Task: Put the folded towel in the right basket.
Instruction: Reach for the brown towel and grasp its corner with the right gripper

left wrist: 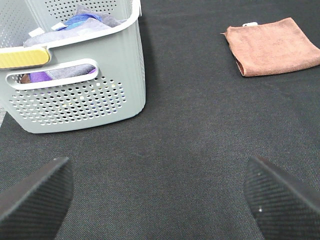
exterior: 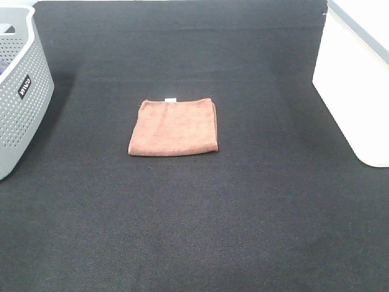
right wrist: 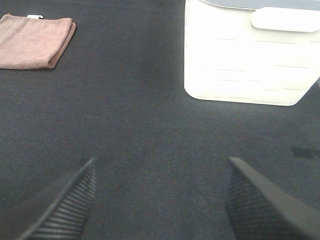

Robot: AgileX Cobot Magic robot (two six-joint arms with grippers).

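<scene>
The folded brown towel (exterior: 174,127) lies flat in the middle of the black table; it also shows in the left wrist view (left wrist: 272,52) and in the right wrist view (right wrist: 34,41). The right basket (exterior: 357,73) is white with solid walls and stands at the table's right edge; the right wrist view shows its wall (right wrist: 250,55). Neither gripper appears in the exterior high view. My left gripper (left wrist: 160,200) is open and empty, well away from the towel. My right gripper (right wrist: 160,200) is open and empty, between towel and white basket.
A grey perforated basket (exterior: 18,97) stands at the table's left edge; in the left wrist view it (left wrist: 80,95) holds blue and purple cloths (left wrist: 82,20). The black mat (exterior: 200,219) covers the table.
</scene>
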